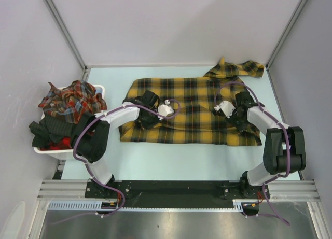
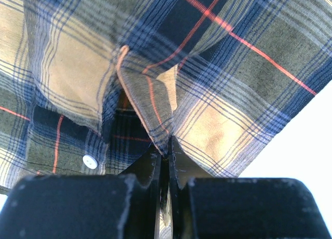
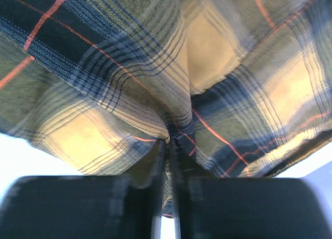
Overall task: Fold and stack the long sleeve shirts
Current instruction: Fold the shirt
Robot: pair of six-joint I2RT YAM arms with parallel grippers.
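One long sleeve shirt (image 1: 192,112), mustard-yellow plaid with black checks and thin red lines, lies spread flat across the middle of the table. One sleeve (image 1: 236,68) is bunched at the back right. My left gripper (image 1: 147,108) rests on the shirt's left part. In the left wrist view this gripper (image 2: 165,148) is shut on a pinched fold of the cloth (image 2: 155,109) next to a white button (image 2: 90,161). My right gripper (image 1: 241,112) sits on the shirt's right part. The right wrist view shows it (image 3: 168,140) shut on a gathered ridge of the plaid cloth (image 3: 176,104).
A white basket (image 1: 52,152) stands at the left edge, holding crumpled red-toned plaid shirts (image 1: 72,99) and a black garment (image 1: 52,130). Grey walls and metal frame posts close in the back and both sides. A bare strip of pale table (image 1: 181,161) runs between the shirt and the arm bases.
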